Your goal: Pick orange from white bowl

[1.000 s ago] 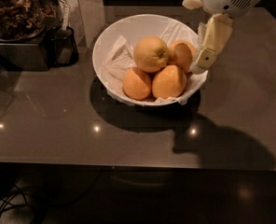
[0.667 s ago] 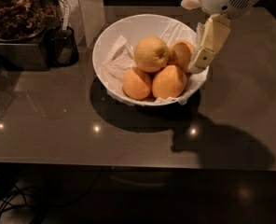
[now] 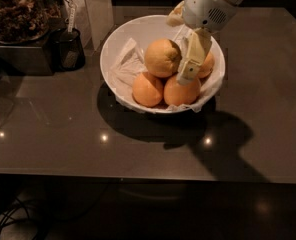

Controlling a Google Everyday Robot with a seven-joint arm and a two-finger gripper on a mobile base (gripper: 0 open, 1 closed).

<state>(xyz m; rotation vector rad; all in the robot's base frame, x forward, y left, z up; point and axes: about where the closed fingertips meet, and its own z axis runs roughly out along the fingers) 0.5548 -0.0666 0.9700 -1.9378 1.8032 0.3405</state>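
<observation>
The orange [image 3: 160,58], large, pale and dimpled, lies on top of the pile in the white bowl [image 3: 113,44], which is lined with crumpled white paper [image 3: 125,66]. Three smaller, deeper-orange fruits [image 3: 147,90] lie under and beside it. My gripper [image 3: 189,64] hangs down from the white arm [image 3: 208,9] into the bowl, right against the orange's right side and above the front right fruit [image 3: 180,91]. It hides part of the far right fruit [image 3: 206,66].
The bowl stands on a dark glossy table [image 3: 63,129]. A black cup with a utensil [image 3: 68,49] and a dark tray of brown matter [image 3: 15,14] stand at the back left. A white upright object [image 3: 95,9] is behind the bowl. Cables lie on the floor at the lower left [image 3: 8,214].
My gripper has moved left from the bowl's right rim to the right side of the orange. The fruits and the bowl have not moved.
</observation>
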